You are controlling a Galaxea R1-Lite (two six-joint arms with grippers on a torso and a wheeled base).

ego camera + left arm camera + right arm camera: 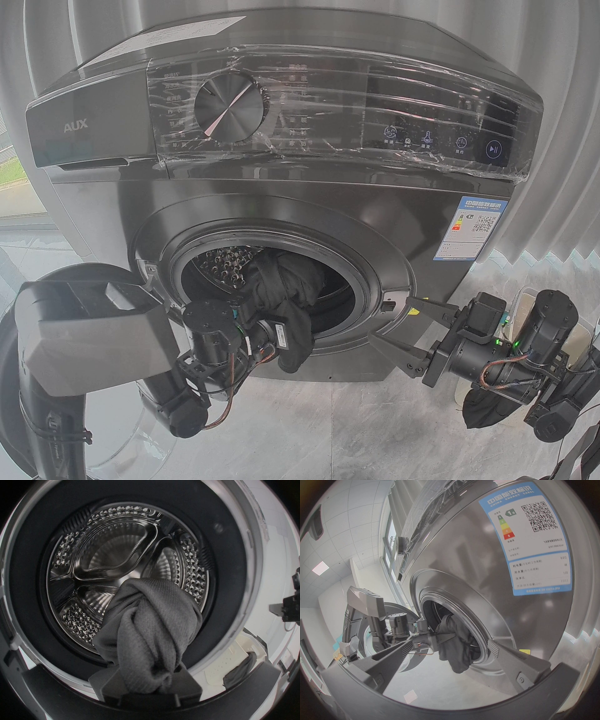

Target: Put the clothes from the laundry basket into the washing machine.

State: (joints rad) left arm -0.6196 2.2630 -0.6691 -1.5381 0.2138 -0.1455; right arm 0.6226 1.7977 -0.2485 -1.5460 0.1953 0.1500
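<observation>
I have a dark garment (284, 294) clamped in the left gripper (275, 315), right at the mouth of the washing machine (300, 187). The cloth is bunched into a thick twisted wad. Its upper part is already past the door ring and inside the opening, and its lower end hangs outside, below the rim and in front of the machine's face. In the left wrist view the wad rises from between the fingers (104, 683) and covers the lower middle of the steel drum (125, 558) behind it. I cannot tell whether the cloth touches the dark door seal (28, 583).

The right gripper (390, 319) hangs just to the right of the door opening, low, near the front panel. Its jaws are spread wide with nothing between them.

The laundry basket (225, 667), a white one, stands on the floor to the right of the machine, behind my right arm. Another dark piece of clothing (484, 406) drapes over its edge.

The machine's door (81, 272) is swung open to the left, mostly hidden behind the left arm. Above the opening is the control panel with a round dial (229, 107), wrapped in clear film. A blue-and-white energy label (470, 229) is stuck on the front at the right. A pale pleated curtain (562, 187) hangs behind the machine, and grey floor tiles (350, 431) lie in front.
</observation>
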